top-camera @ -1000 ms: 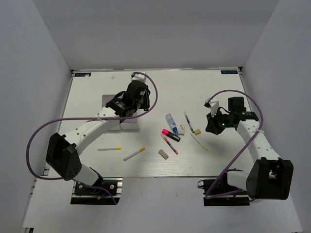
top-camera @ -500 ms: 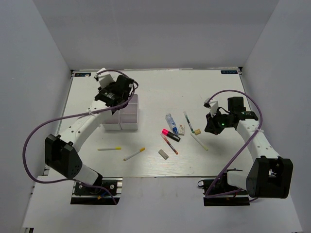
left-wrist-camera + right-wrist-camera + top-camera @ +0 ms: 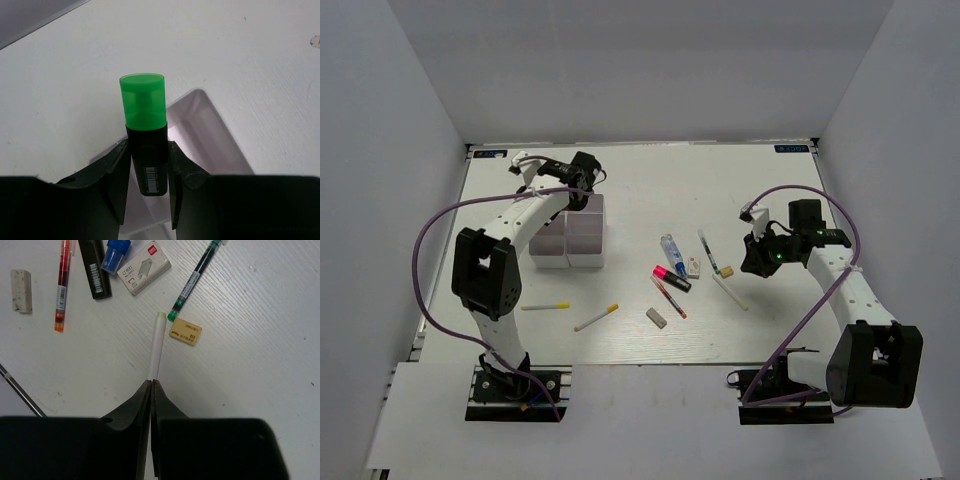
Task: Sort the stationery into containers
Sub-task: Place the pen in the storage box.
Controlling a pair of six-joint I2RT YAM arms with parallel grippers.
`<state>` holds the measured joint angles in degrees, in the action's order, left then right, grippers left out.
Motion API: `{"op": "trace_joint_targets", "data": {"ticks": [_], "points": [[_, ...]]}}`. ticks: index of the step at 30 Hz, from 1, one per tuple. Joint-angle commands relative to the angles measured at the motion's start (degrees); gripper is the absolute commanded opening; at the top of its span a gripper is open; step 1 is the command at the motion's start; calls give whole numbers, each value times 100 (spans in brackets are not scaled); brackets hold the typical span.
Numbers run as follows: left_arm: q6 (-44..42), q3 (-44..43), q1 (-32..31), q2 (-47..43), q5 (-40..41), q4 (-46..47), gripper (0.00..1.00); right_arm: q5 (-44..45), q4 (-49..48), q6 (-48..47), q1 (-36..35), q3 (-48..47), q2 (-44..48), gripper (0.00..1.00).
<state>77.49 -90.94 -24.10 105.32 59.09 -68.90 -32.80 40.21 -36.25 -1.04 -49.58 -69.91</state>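
Overhead, the left arm has swung away from the middle of the table over the last second. The left gripper (image 3: 580,195) now hangs over the far end of the white organizer (image 3: 585,245), well apart from the loose stationery. The right arm has not shifted, and the right gripper (image 3: 752,262) is poised near the white pen (image 3: 731,292), the green pen (image 3: 707,250) and the yellow eraser (image 3: 726,270). Still out on the table are the pink highlighter (image 3: 672,277), the blue-capped tube (image 3: 670,246), the red pen (image 3: 670,297), a grey eraser (image 3: 656,317) and two yellow-tipped pens (image 3: 596,317) nearer the arm bases, so most of the sorting is judged to remain. From the left wrist, the jaws pinch the black body of the green highlighter (image 3: 145,135), its cap pointing away. An open compartment of the organizer lies directly beyond and below it, so the carry looks finished and the release into that compartment seems the step in hand. From the right wrist, the jaws are pressed together with nothing plainly between them. The white pen runs out from beneath their tips, and whether they touch it cannot be told, though overhead it lies flat on the table. A small staple box (image 3: 144,267) sits just beside the tube's cap.
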Motion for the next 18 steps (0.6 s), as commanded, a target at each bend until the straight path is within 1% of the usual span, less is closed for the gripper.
{"op": "trace_joint_targets", "data": {"ticks": [1, 5, 9, 13, 18], "points": [[363, -232, 98, -345, 270, 17, 0, -87, -4, -40, 7, 19, 47, 8], [196, -337, 151, -293, 217, 158, 0, -104, -30, -57, 16, 54, 30, 8], [-41, -337, 151, -223, 164, 526, 0, -122, -48, -31, -10, 19, -40, 9], [-155, -687, 256, -3, 164, 580, 0, -122, -48, -49, 16, -16, -75, 10], [-279, -873, 309, 252, 217, 694, 2, -122, -39, -49, 7, -34, -75, 12]]}}
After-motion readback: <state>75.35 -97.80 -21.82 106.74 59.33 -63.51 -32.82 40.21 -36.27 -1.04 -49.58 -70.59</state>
